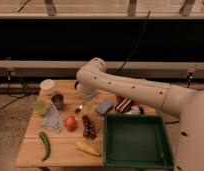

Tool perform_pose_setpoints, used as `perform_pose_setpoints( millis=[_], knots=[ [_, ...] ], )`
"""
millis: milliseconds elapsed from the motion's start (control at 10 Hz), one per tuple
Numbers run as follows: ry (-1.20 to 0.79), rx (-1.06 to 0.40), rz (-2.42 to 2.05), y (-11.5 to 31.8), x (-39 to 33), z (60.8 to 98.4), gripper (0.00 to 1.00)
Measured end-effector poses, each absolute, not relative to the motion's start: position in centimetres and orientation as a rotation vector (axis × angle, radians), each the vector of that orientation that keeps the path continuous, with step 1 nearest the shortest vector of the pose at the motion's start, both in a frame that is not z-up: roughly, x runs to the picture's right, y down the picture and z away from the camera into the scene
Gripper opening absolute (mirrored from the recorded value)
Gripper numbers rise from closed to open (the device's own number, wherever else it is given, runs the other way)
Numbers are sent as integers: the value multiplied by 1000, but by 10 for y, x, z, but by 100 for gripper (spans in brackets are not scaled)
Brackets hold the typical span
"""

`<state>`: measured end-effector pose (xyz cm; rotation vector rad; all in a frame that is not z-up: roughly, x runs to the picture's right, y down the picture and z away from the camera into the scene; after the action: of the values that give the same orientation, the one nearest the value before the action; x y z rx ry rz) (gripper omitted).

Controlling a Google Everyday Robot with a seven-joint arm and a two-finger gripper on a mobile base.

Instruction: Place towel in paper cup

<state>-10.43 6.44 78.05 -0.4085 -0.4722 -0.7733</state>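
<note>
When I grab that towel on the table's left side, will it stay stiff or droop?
Likely floppy: the towel lies flat and rumpled, so it should droop from the grasp point. Probably light, yet it may overhang the small paper cup unless bunched. The gripper hangs over the middle of the table, apart from the towel.

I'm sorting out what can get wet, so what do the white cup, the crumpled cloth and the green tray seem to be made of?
The white cup looks like paper: matte, pale, thin-walled. The cloth seems soft woven fabric, pale blue-grey, lying in folds. The green tray is probably plastic: smooth, slightly glossy, moulded rim. The gripper hovers between cloth and tray.
</note>
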Motion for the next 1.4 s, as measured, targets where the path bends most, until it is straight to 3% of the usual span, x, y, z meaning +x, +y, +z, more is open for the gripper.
perform_pose_setpoints(
  millis=[400, 1400],
  knots=[
    [-479, -385, -951, 50, -160, 817, 65],
    [-641, -401, -1128, 128, -232, 831, 65]
  ],
)
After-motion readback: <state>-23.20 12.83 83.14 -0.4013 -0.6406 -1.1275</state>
